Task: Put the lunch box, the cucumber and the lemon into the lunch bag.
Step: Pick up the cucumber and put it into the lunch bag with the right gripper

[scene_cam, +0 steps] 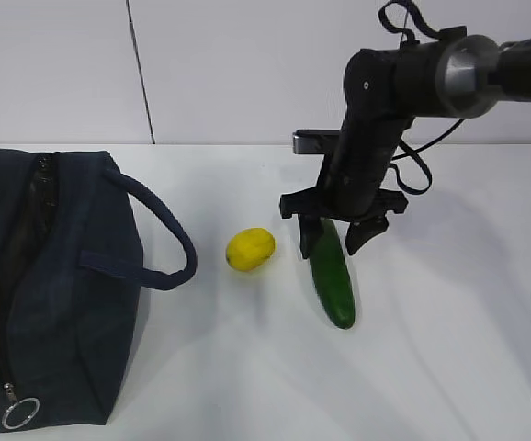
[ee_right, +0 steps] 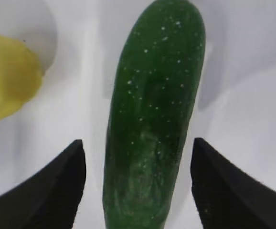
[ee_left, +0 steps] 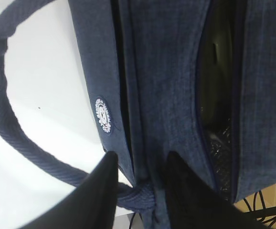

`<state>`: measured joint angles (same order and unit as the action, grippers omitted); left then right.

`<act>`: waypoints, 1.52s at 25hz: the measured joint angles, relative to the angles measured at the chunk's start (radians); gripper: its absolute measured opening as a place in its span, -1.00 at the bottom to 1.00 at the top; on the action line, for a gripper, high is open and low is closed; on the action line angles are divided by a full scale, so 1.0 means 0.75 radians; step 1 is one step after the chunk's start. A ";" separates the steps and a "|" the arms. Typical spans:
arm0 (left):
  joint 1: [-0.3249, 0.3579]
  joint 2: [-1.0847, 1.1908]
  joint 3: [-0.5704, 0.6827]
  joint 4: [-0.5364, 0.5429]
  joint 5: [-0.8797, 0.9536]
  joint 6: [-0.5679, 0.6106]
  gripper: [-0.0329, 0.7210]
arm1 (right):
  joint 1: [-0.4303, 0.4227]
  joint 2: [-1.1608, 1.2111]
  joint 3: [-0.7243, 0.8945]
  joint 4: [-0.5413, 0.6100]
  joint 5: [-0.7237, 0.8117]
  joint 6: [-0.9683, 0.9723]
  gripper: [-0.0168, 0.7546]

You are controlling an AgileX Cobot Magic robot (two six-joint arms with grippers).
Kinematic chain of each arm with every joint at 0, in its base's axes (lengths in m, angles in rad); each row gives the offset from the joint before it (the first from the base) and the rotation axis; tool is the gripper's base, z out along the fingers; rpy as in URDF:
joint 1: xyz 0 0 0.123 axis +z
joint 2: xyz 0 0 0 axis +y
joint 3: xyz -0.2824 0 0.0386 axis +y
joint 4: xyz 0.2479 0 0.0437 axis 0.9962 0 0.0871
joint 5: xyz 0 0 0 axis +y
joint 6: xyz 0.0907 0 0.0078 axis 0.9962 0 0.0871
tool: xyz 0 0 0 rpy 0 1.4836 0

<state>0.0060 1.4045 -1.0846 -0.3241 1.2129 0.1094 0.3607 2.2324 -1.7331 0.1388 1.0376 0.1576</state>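
The navy lunch bag (scene_cam: 54, 276) lies at the left with its top zipper open. In the left wrist view my left gripper (ee_left: 142, 155) is part open at a fold of the lunch bag (ee_left: 166, 86) beside the handle's base; it is out of the exterior view. The yellow lemon (scene_cam: 250, 249) rests mid-table, and the dark green cucumber (scene_cam: 333, 276) lies just right of it. My right gripper (scene_cam: 330, 246) hangs open over the cucumber's far end. Its fingers straddle the cucumber (ee_right: 152, 119) with a gap on each side, the lemon (ee_right: 6, 78) off to the left. The lunch box is out of view.
The bag's looped handle (scene_cam: 169, 239) curves out toward the lemon. A silver ring pull (scene_cam: 19, 412) hangs at the bag's near end. The white table (scene_cam: 449, 367) runs back to a pale wall. The dark zipper opening (ee_left: 219, 95) shows a black lining.
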 joint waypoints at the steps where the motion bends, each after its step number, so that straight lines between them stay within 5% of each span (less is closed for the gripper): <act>1: 0.000 0.000 0.000 0.000 0.000 0.000 -0.28 | 0.000 0.011 0.000 0.000 0.000 0.000 0.34; 21: 0.000 0.000 0.000 0.000 0.000 0.000 -0.28 | 0.000 0.076 -0.014 0.003 0.003 0.004 0.33; 29: 0.000 0.000 0.000 -0.030 0.001 0.000 -0.28 | 0.000 0.079 -0.016 0.006 0.006 0.004 -0.01; 38: 0.000 0.000 0.000 -0.033 0.001 0.000 -0.28 | 0.000 0.079 -0.050 0.006 0.187 -0.004 -0.07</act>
<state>0.0060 1.4045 -1.0846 -0.3487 1.2134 0.1094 0.3607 2.2914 -1.7709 0.1432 1.1779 0.1547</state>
